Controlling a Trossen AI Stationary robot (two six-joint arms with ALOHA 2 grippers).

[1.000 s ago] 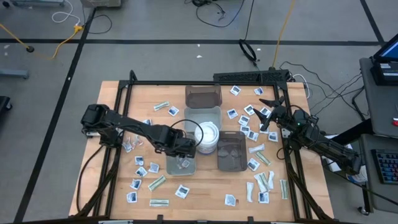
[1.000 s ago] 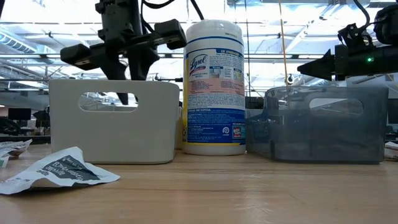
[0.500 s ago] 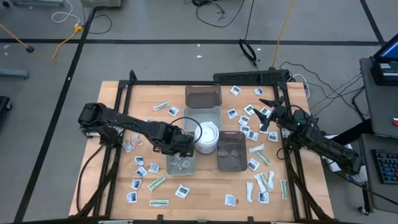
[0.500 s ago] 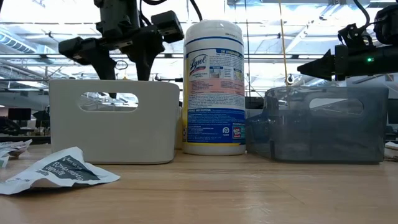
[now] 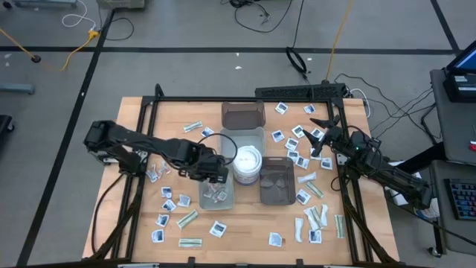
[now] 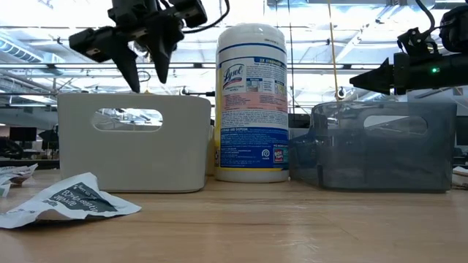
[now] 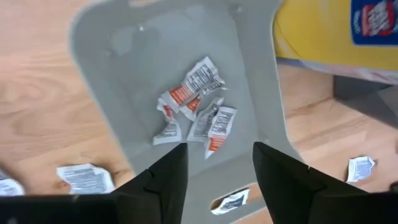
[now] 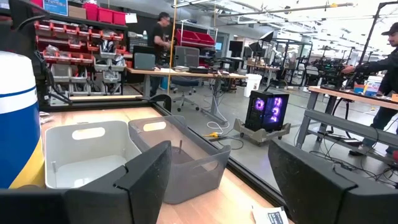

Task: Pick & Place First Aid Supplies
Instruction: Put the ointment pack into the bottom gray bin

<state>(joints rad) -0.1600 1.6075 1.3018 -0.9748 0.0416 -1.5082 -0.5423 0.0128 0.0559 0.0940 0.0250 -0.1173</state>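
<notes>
My left gripper (image 5: 213,176) (image 6: 144,66) hangs open, pointing down, just above the light grey tray (image 5: 207,199) (image 6: 135,142), with nothing between its fingers. In the left wrist view several crumpled white packets (image 7: 194,115) with orange and dark print lie on the floor of the grey tray (image 7: 106,74), beyond the gripper (image 7: 217,171). Many more first aid supplies (image 5: 165,202) lie flat and scattered over the wooden table. My right gripper (image 5: 321,132) (image 8: 217,180) waits open and level over the table's far right part.
A white tub (image 5: 247,164) (image 6: 252,102) stands right of the grey tray. A dark translucent tray (image 5: 276,181) (image 6: 380,146) sits right of the tub; another dark tray (image 5: 243,114) and a second grey tray (image 5: 256,138) stand farther back. A crumpled packet (image 6: 66,201) lies near the front edge.
My left gripper has risen out of the grey tray and drifted a little toward the table's left edge. Its fingers have spread apart. The packets stay on the tray's floor.
</notes>
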